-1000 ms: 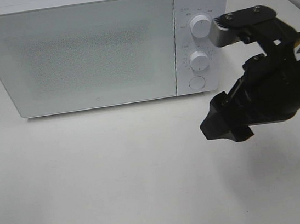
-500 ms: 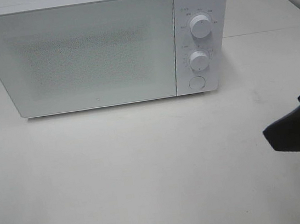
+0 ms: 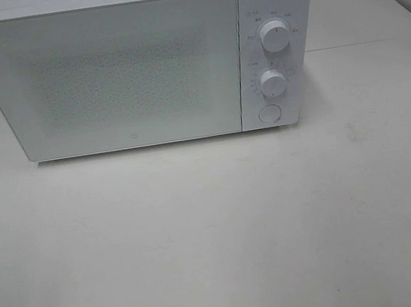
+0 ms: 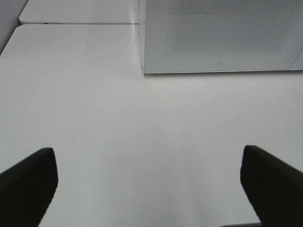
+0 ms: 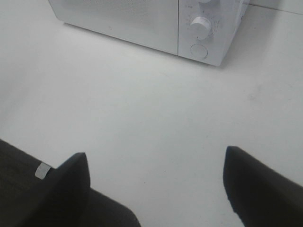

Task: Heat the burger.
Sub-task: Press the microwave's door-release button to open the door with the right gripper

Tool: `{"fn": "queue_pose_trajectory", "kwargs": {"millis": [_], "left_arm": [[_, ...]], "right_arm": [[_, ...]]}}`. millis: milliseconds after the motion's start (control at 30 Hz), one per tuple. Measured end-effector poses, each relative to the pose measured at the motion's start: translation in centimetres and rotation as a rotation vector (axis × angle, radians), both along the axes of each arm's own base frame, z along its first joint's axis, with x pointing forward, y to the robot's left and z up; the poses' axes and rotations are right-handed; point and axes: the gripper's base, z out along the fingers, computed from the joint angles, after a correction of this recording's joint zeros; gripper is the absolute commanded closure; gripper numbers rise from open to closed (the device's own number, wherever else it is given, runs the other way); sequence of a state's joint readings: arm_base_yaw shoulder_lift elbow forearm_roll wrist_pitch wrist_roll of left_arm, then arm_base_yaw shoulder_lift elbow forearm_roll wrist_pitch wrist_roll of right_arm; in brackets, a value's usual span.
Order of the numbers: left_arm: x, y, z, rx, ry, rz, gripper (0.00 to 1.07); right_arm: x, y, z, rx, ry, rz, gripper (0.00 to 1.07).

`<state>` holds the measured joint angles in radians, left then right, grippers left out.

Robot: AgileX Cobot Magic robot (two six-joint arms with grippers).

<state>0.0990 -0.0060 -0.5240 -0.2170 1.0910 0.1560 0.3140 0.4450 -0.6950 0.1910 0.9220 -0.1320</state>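
The burger is out of view in every frame. A white microwave (image 3: 141,63) stands at the back of the table with its door shut; it also shows as the microwave (image 4: 222,35) in the left wrist view and the microwave (image 5: 156,23) in the right wrist view. Neither arm appears in the exterior high view. My left gripper (image 4: 149,187) is open over bare table, well in front of the microwave's left corner. My right gripper (image 5: 156,187) is open with nothing between its fingers, facing the control panel from a distance.
Two round knobs (image 3: 275,35) and a round button (image 3: 269,113) sit on the microwave's right panel. The white table (image 3: 216,235) spreads in front. A seam between two tabletops (image 4: 80,22) runs to the left of the microwave.
The right arm, a second ago close to the microwave's knobs, has pulled back to the right and left the exterior high view. The microwave has not moved.
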Motion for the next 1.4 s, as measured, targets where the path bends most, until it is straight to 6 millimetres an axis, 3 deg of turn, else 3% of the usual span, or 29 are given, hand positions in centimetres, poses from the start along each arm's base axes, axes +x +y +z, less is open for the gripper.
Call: {"fn": "queue_pose_trajectory", "kwargs": {"millis": [133,500,800,1400], "left_arm": [[0.0,0.0,0.0,0.0,0.0,0.0,0.09],[0.0,0.0,0.0,0.0,0.0,0.0,0.09],[0.0,0.0,0.0,0.0,0.0,0.0,0.09],[0.0,0.0,0.0,-0.001,0.0,-0.001,0.09]], "right_arm": [[-1.1,-0.5,-0.1,0.026,-0.036,-0.032,0.31],[-4.5,-2.6,-4.1,-0.002,-0.15,-0.201,0.31],[-6.0,-3.0,-4.9,0.021,-0.187,-0.215,0.32],[-6.1,-3.1,-5.3,0.004,-0.175,-0.222,0.32]]}}
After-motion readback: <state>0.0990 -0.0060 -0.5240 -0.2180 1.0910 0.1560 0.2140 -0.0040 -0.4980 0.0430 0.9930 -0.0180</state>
